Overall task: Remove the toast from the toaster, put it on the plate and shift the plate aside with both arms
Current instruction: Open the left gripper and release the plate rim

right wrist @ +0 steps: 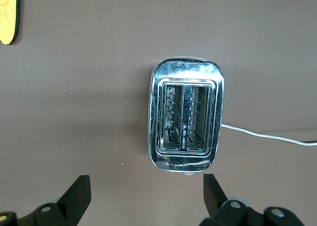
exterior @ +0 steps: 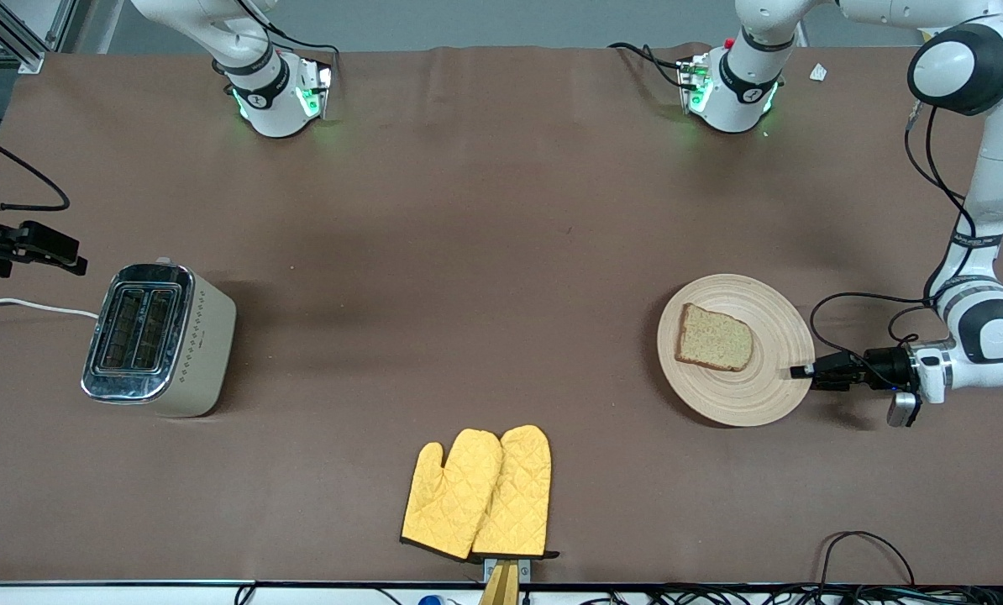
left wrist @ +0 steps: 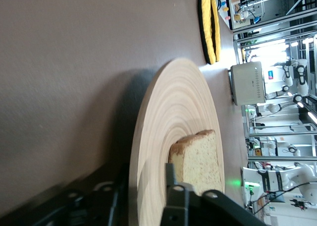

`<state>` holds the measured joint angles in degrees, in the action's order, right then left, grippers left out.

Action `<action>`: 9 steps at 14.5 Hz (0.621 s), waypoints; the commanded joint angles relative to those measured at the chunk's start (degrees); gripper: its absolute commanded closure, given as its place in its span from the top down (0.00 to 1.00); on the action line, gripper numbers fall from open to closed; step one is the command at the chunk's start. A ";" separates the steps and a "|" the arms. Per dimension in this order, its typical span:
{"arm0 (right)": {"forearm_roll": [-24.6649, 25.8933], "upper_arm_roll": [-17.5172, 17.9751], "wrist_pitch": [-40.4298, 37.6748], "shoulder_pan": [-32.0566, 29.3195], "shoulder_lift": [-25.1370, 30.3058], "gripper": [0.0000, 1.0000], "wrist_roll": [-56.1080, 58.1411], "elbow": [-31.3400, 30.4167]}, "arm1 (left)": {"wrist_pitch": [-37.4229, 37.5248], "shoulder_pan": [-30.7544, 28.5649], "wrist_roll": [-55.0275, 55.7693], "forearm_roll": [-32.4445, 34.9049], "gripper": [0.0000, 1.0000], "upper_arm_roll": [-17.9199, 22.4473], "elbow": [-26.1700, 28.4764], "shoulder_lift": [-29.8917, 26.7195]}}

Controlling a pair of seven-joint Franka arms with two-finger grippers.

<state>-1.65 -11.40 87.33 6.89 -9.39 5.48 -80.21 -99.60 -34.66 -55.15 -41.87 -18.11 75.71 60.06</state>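
1. The squarish slice of light brown speckled toast (exterior: pixel 714 338) lies flat on the round light wooden plate with ring grooves (exterior: pixel 745 395), toward the rim that faces the right arm's end. The plate sits on the brown table (exterior: pixel 468 210) near the left arm's end, so putting the toast on the plate looks done and letting go of the plate is the step in hand.
2. The left gripper (exterior: pixel 802 370) is low at the plate's rim, at the edge nearest the left arm's end. It is opening and stands loose around the rim.
3. With the jaws loose, a pull would likely slip off the thin rim and leave the plate where it is.
4. If it were to grip again, a one-edge hold could tilt the plate on any lift. The toast is loose and might slide off toward the table.
5. A jerky drag could also shift the toast, since nothing holds it down.
6. The right gripper (right wrist: pixel 144 179) waits with its jaws wide apart and empty, above the table just beside the boxy beige toaster with the chrome top (exterior: pixel 161 340). Both slots are empty.
7. It is well apart from the plate, so it cannot steady the plate if needed.
8. The pair of yellow quilted oven mitts (exterior: pixel 480 496) lies nearer the front camera, and a sweep that way could snag them.
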 commanded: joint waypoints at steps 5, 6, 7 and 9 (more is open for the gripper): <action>-0.38 0.06 -0.32 0.93 1.48 1.00 -0.65 -1.00 | 3.98 10.81 10.50 14.07 1.00 4.21 -16.80 -2.93; -0.38 0.06 -0.40 1.01 1.56 1.00 -0.65 -1.00 | 3.98 13.62 12.33 15.92 1.00 5.44 -19.18 -3.37; -0.38 0.06 -0.32 1.02 1.56 1.00 -0.65 -1.00 | 3.98 16.09 14.78 16.64 1.00 7.02 -20.77 -4.16; -0.38 -0.02 -0.05 2.07 1.48 1.00 -0.65 -1.00 | 3.98 23.02 19.18 16.91 1.00 12.97 -22.97 -6.44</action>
<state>-1.65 -11.38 87.25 7.92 -9.26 5.48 -80.16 -96.94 -17.58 -39.15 -26.34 -10.83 55.70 55.28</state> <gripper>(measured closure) 0.000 0.000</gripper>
